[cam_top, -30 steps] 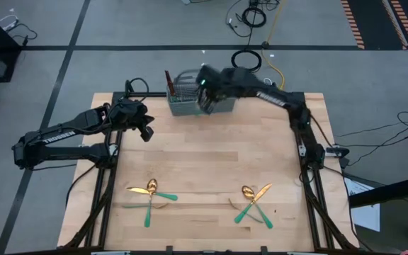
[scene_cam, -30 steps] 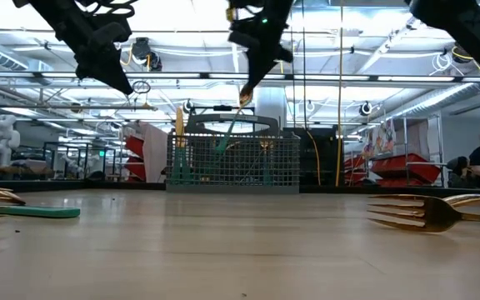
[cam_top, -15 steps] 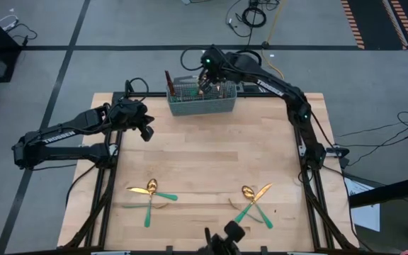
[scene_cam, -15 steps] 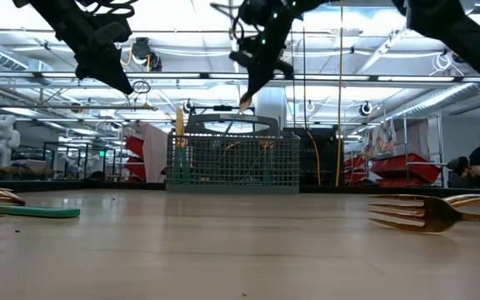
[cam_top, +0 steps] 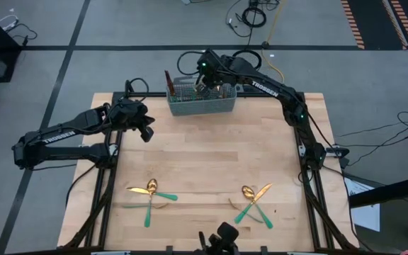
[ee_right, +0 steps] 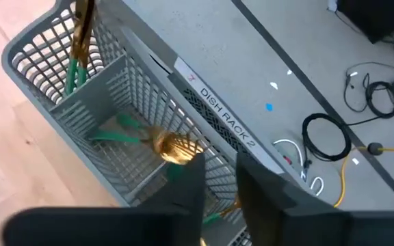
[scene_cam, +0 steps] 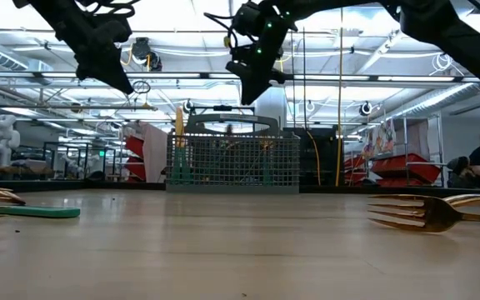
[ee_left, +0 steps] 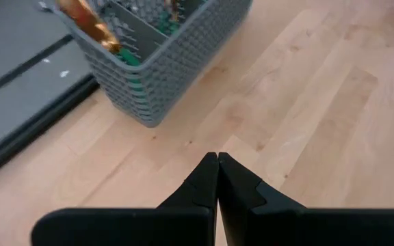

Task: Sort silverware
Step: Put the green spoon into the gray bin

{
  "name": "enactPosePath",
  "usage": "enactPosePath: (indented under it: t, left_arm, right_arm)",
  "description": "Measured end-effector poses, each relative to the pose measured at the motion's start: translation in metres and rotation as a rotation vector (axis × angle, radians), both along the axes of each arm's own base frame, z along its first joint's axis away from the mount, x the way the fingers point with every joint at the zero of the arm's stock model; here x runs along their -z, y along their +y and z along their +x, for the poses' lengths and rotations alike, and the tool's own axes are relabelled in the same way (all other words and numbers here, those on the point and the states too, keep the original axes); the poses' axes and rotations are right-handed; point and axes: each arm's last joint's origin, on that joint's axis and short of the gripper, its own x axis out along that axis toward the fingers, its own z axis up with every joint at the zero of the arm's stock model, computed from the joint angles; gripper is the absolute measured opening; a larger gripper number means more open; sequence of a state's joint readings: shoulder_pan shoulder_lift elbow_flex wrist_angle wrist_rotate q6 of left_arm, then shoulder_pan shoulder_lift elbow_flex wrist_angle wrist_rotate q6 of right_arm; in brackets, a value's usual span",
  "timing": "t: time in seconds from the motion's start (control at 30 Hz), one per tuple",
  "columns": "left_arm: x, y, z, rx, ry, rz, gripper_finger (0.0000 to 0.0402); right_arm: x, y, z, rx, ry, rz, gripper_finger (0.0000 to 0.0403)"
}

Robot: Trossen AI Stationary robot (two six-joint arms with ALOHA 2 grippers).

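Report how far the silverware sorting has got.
Done: several pieces already stand in the caddy. In hand: nothing visibly held; the right hand hovers open above the caddy, over a spoon lying inside. The left hand waits shut. Left: two crossed clusters on the table.

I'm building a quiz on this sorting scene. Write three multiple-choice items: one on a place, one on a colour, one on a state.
1. Where is the right claw?
A. over the caddy basket
B. over the crossed silverware
C. off the table

2. What colour are the silverware handles?
A. red
B. teal-green
C. black

3. How are the left claw fingers?
A. wide open
B. shut, empty
C. shut on a fork

Answers:
1 A: the high view shows it above the basket.
2 B: the table pieces have teal-green handles.
3 B: the left wrist view shows the fingers touching, nothing between.
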State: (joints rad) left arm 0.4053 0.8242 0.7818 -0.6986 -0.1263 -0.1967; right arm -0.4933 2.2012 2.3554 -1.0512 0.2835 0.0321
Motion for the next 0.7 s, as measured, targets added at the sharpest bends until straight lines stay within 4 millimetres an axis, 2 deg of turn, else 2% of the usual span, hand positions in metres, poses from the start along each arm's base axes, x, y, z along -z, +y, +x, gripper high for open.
enactPosePath:
  t: [0.17, 0.27, 0.37, 0.5, 0.6, 0.7]
  left_arm:
    - [0.002, -0.002, -0.001, 0.027, 0.014, -0.041, 0.0010]
    - [0.007, -0.010, -0.004, 0.107, 0.064, -0.127, 0.0010]
    - [0.013, -0.022, -0.007, 0.124, 0.113, -0.248, 0.0010]
    - [0.025, -0.045, -0.006, 0.169, 0.151, -0.455, 0.0010]
    - [0.041, -0.067, -0.006, 0.058, 0.172, -0.618, 0.0010]
    - [0.059, -0.091, -0.004, -0.029, 0.155, -0.727, 0.0010]
  right_arm:
    - [-0.008, 0.013, 0.001, -0.028, -0.007, -0.003, 0.0150]
    - [-0.020, 0.032, -0.002, -0.087, 0.009, 0.000, 0.0172]
    - [-0.039, 0.063, -0.011, -0.167, 0.036, 0.015, 0.0179]
    - [-0.048, 0.111, -0.022, -0.296, 0.174, 0.042, 0.0178]
    - [-0.054, 0.140, -0.033, -0.343, 0.249, 0.075, 0.0175]
    - [-0.062, 0.159, -0.047, -0.319, 0.296, 0.067, 0.0175]
